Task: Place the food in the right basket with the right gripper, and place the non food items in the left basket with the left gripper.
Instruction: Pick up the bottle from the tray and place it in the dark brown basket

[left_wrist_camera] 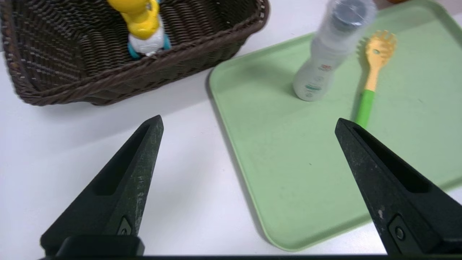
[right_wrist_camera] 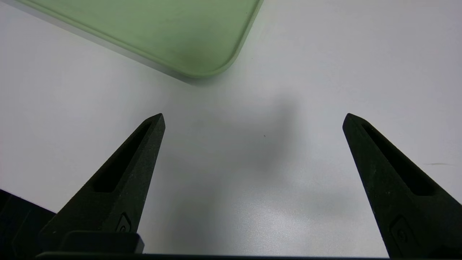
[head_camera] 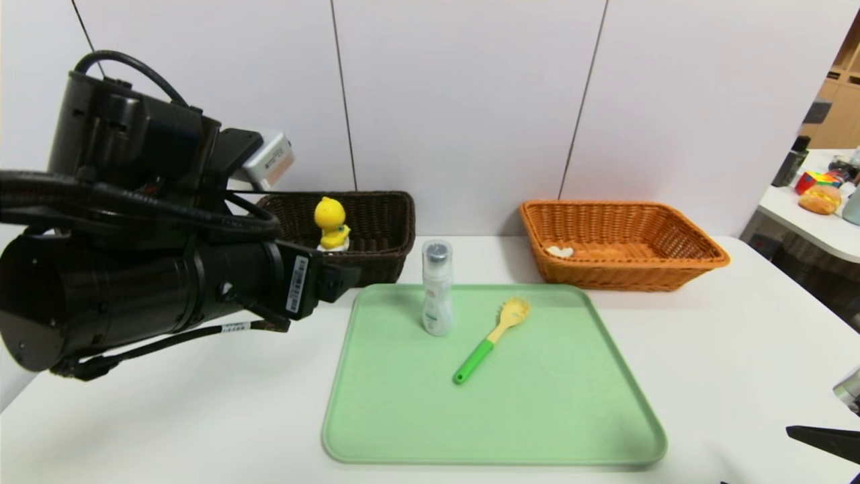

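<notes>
On the green tray (head_camera: 571,417), the spatula (head_camera: 490,341) lies diagonally, head toward the orange basket (head_camera: 672,272), beside the upright bottle (head_camera: 437,289); left gripper (left_wrist_camera: 249,124) and right gripper (right_wrist_camera: 252,121) both gape wide, empty.

Bright, even | soft shadows | bottle (left_wrist_camera: 330,50) blurred | edges bowed

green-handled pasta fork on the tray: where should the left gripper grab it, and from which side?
Probably mid-handle on the pasta fork, coming from above. It lies flat on the green tray, diagonal, so the left gripper, now open, should turn its fingers across the handle. The upright bottle stands close to the head; the handle end is freer.
</notes>
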